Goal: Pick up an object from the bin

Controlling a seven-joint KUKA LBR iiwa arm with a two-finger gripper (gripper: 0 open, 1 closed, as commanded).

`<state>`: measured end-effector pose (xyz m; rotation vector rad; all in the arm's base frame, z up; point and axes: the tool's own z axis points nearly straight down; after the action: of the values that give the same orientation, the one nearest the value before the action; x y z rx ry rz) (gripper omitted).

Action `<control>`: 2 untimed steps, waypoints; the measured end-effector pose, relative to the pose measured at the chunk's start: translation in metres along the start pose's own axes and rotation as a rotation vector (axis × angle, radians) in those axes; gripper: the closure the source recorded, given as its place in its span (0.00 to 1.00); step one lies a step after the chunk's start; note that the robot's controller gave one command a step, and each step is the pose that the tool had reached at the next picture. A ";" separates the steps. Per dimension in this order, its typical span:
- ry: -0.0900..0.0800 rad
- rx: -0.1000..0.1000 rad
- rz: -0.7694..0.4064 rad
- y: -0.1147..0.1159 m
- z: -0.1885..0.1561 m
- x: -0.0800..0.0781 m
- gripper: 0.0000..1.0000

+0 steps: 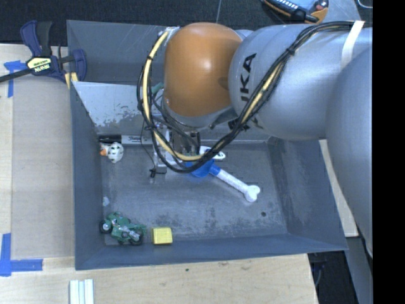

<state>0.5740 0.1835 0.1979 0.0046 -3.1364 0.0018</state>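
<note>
My gripper (183, 143) hangs under the arm's orange cover, low over the back middle of the bin. Right beside and partly beneath it lies a white bone-ended stick with a blue end (231, 182); the blue end is tucked under the gripper and the white end points to the front right. A black and silver pen (120, 139) lies along the back wall to the gripper's left. Just in front of the pen sits a small white ball with dark dots (114, 151).
A green toy vehicle (121, 228) and a yellow block (162, 235) lie at the front left corner. The arm and its cables cover the bin's back right. The floor between the gripper and the front wall is bare grey metal.
</note>
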 end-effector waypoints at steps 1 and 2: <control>-0.008 -0.001 0.192 -0.058 -0.051 0.007 0.00; -0.004 0.001 0.436 -0.111 0.011 0.045 0.00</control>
<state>0.5292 0.0720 0.1873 -0.6743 -3.0677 0.0056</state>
